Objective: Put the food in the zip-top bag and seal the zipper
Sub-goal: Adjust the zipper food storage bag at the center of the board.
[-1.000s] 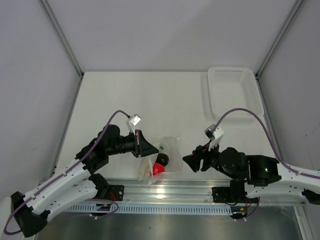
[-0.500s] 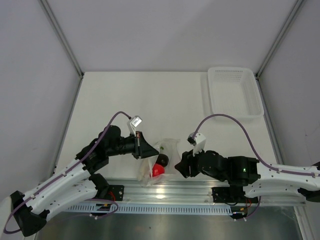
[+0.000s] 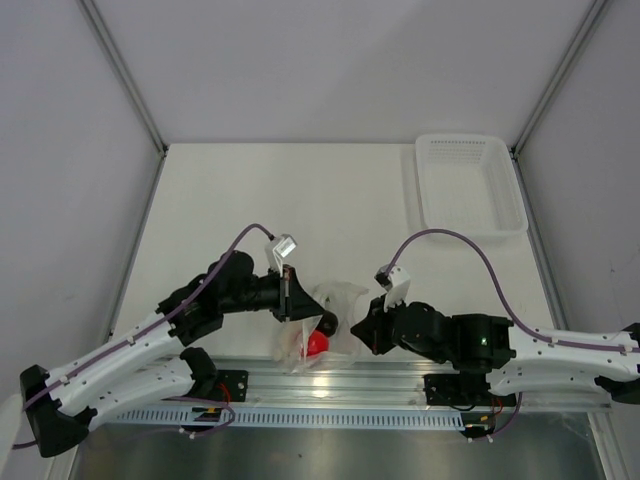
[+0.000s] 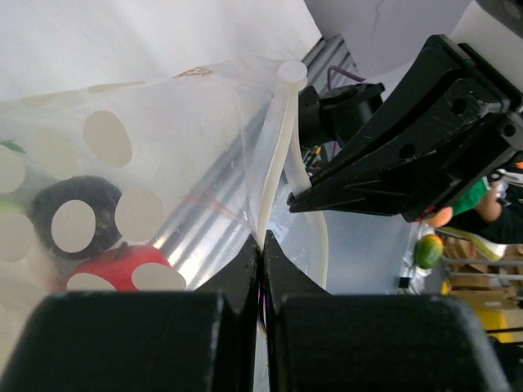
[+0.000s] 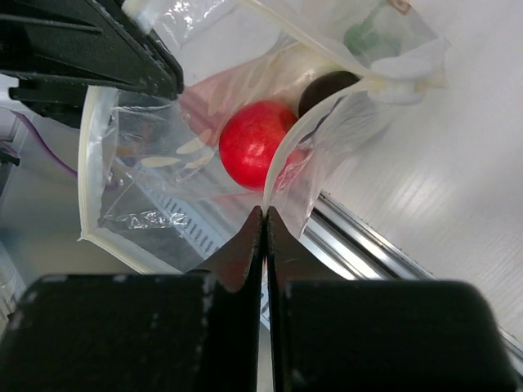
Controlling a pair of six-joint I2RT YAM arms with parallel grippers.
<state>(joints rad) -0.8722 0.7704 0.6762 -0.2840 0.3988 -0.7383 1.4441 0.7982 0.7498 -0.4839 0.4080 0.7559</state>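
The clear zip-top bag point(image 3: 335, 300) hangs between both grippers at the table's near edge. Inside it lie the red tomato point(image 3: 317, 343), the dark ball point(image 3: 327, 323) and the radish with green leaves point(image 5: 369, 37). My left gripper point(image 4: 261, 241) is shut on the bag's white zipper strip point(image 4: 274, 155). My right gripper point(image 5: 264, 214) is shut on the opposite edge of the bag's mouth, just below the tomato point(image 5: 253, 155) and the dark ball point(image 5: 327, 86). In the top view the left gripper point(image 3: 293, 295) is on the bag's left and the right gripper point(image 3: 365, 330) on its right.
A white ribbed basket point(image 3: 468, 185) stands at the back right of the table. The metal rail point(image 3: 330, 378) runs along the near edge just below the bag. Grey walls close in the left, right and back sides.
My right gripper has come left to the bag and shut on its edge. The left gripper has shifted slightly right, still holding the bag.
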